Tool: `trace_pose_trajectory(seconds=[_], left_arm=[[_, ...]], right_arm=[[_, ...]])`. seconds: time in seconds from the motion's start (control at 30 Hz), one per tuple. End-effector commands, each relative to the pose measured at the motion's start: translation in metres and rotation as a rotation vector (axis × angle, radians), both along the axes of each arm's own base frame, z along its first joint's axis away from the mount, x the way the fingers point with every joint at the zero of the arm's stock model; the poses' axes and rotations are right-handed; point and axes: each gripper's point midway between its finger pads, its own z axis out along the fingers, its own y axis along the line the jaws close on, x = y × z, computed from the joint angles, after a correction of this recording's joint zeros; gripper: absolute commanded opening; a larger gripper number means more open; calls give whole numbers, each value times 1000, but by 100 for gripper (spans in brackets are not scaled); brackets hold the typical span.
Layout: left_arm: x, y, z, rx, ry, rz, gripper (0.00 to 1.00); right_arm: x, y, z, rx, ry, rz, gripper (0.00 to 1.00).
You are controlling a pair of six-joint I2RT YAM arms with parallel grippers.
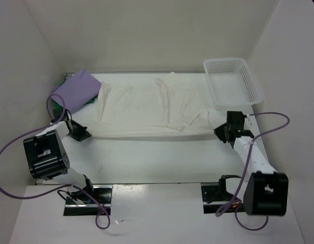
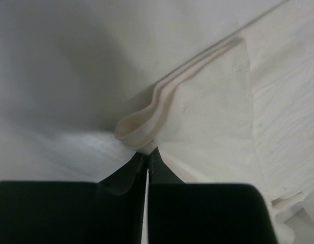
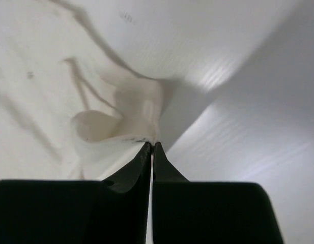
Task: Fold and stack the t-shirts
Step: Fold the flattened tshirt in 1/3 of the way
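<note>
1. Top view: the white t-shirt (image 1: 146,109) lies spread flat on the table (image 1: 146,162), its near hem stretched between my two grippers. The left gripper (image 1: 80,134) and right gripper (image 1: 221,133) each sit at one near corner.
2. Left wrist: my left jaws are pinched fully shut on a rolled fold of the hem. The cloth fans out ahead and to the right of the tips.
3. Right wrist: my right jaws are closed tight too, with a curl of hem caught at the tips. The shirt runs ahead and to the left.
4. To fold cleanly, I reckon I should lift both corners together, keep the hem taut and carry it forward evenly.
5. Beyond the left jaws lies the purple t-shirt (image 1: 78,89), with a sliver of the green t-shirt (image 1: 57,105) under it. Beyond the right jaws the basket (image 1: 224,61) stands just beside the shirt, so that side could snag it.
</note>
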Motion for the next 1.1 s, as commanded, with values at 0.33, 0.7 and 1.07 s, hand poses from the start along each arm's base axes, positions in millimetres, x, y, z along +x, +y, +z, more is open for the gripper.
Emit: trace_pose_trajectory(seconds=[0.33,0.7,1.07], left_arm=[[-53,21,24,69,95,45,98],[-9,17,79,149,-51,-14,100],[11,-74,139,195,-380,-340,38]], right_arm=[[-58,33,49,169,-26,-24,31],[-51,43,120,128,-219,142,100],[-7,98,100,100,-192,463,0]])
